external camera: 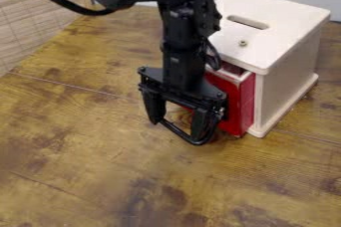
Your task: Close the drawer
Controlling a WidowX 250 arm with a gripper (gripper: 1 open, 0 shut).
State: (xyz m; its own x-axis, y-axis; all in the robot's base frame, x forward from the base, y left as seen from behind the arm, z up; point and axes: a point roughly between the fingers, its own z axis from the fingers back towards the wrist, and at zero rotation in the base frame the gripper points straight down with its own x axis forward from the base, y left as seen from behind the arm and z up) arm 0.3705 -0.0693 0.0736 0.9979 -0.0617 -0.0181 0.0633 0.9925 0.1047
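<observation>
From where I stand, the cabinet (282, 57) sits on the table (80, 141), a cream-white box with a slot and a small round knob on its top. The drawer (241, 102) is in the cabinet's front, on the side toward the arm (184, 32). Its red side shows below the cabinet's top edge, and a narrow dark gap runs along its upper part. I can't make out anything inside the drawer, since the arm and the pincer (182, 126) hide much of it. The black pincer points down right in front of the cabinet, over the drawer's front. The black loop of the handle (196, 139) curves low by the pincer's tips. Whether the pincer is spread or pressed together, or whether it has hold of the handle, I can't tell, black against black.
</observation>
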